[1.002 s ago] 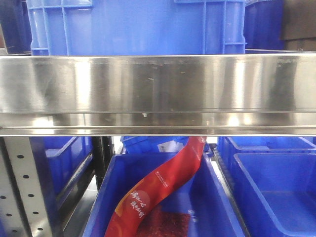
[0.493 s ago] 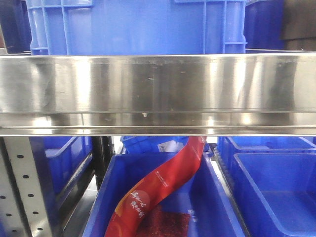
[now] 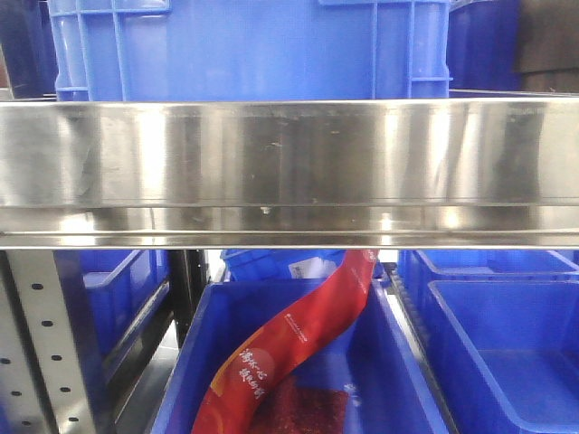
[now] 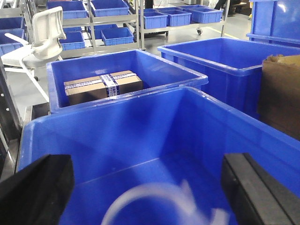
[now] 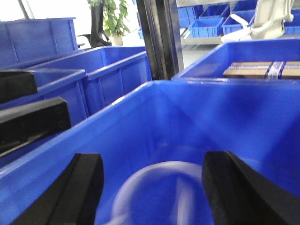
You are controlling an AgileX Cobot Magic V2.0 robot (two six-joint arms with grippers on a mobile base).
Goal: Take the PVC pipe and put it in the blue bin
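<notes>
Inside the blue bin (image 4: 140,136), blurred white PVC pipe (image 4: 154,201), left pincer (image 4: 150,187) and right pincer (image 5: 150,187) wide, empty.

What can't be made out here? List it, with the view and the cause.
- PVC pipe: a pale blurred curve in the blue bin, cut by the bottom edge in both wrist views; its full shape is unclear.
- Left gripper and right gripper: only dark finger edges show; the tips are cropped off.
- Front view: the steel shelf edge crosses the middle of the frame, hiding both arms and the pipe.
- Cardboard box: label too small to read.
</notes>
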